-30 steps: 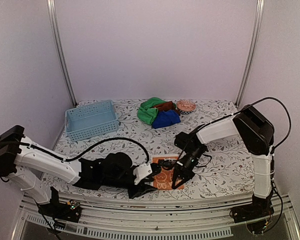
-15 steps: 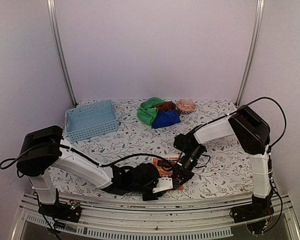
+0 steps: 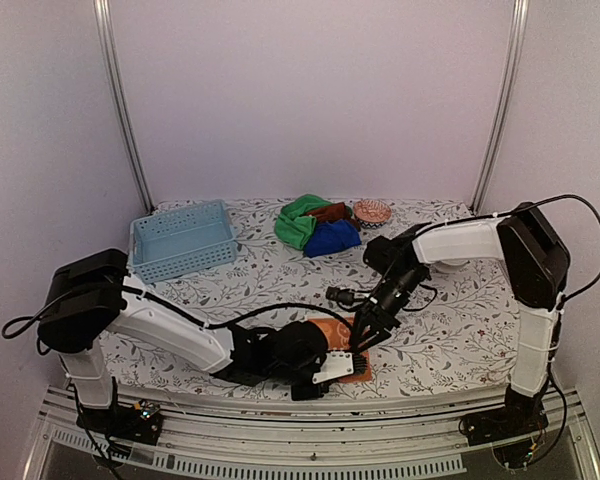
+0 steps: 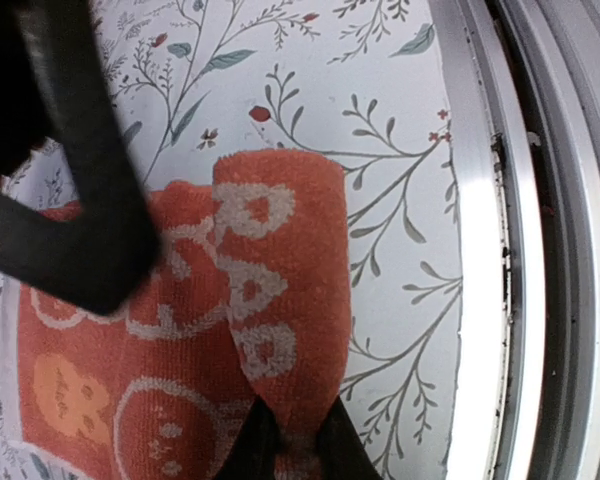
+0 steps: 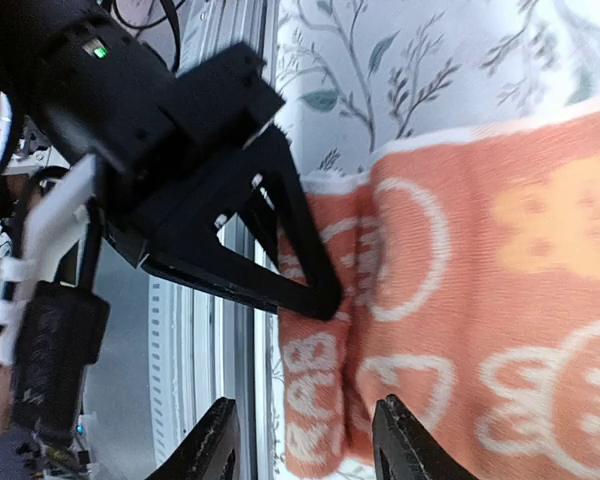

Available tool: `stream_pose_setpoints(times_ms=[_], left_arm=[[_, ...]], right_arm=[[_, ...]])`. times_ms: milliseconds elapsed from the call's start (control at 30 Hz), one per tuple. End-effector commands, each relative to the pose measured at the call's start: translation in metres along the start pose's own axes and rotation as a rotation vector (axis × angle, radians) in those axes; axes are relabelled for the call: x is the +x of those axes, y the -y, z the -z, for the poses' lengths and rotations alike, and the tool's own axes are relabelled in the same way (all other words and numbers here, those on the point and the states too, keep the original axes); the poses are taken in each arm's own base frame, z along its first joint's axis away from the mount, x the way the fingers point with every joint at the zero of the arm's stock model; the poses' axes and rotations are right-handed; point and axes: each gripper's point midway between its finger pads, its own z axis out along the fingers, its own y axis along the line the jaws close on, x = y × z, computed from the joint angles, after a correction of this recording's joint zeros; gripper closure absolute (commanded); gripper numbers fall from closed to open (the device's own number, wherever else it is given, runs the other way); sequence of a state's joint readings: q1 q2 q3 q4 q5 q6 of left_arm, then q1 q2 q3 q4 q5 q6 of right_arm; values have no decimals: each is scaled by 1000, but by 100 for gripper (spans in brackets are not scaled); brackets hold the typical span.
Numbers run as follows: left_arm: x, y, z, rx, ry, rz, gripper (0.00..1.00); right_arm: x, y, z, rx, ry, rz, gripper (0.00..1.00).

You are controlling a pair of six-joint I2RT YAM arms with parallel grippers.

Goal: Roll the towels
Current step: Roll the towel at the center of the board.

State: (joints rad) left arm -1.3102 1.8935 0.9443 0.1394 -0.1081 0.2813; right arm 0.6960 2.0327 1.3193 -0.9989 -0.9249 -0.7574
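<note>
Flowered tabletop fills my overhead view, with pale walls behind it. At the back I see a light blue slotted basket and a small patterned bowl. Beside the bowl three cloths are heaped together: a green towel, a deep blue towel and a rust-brown towel. The orange towel lies at the near edge, around the middle. Both arms reach down to it, the left gripper low at its near corner and the right gripper just over the cloth.

On the left wrist camera, the towel's edge is turned over into a fold, and my left fingers are pinched onto it.

On the right wrist camera, my right fingers stand apart over the folded edge, holding nothing. The left gripper's black finger is on the fold just beyond.
</note>
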Motion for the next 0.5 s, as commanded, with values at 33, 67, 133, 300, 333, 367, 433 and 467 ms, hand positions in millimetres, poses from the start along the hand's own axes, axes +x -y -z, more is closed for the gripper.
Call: stream_pose_setpoints(times_ms=[33,67,133,300,333,367,433,467], left_arm=[[11,20,-2,186,-67,130,91],[9,19,-4,214,-69,163,90],[11,20,-7,286,-88,242,90],[17,16,-19,483,-140,469,90],[15,13,-19,521,-137,511,90],[13,11,-19,561,-135,556,89],[11,7,-19,655,-132,645,89],[11,6,-20,689,-139,682,89]], right_arm=[[-27,-11,80,193,174,114,54],[-26,-14,88,230,195,130,54],[-24,-20,103,329,222,198,55],[-3,-36,113,543,267,374,61],[0,-37,112,565,267,400,63],[5,-40,108,573,258,416,63],[14,-43,95,584,207,458,64],[19,-44,85,590,171,473,64]])
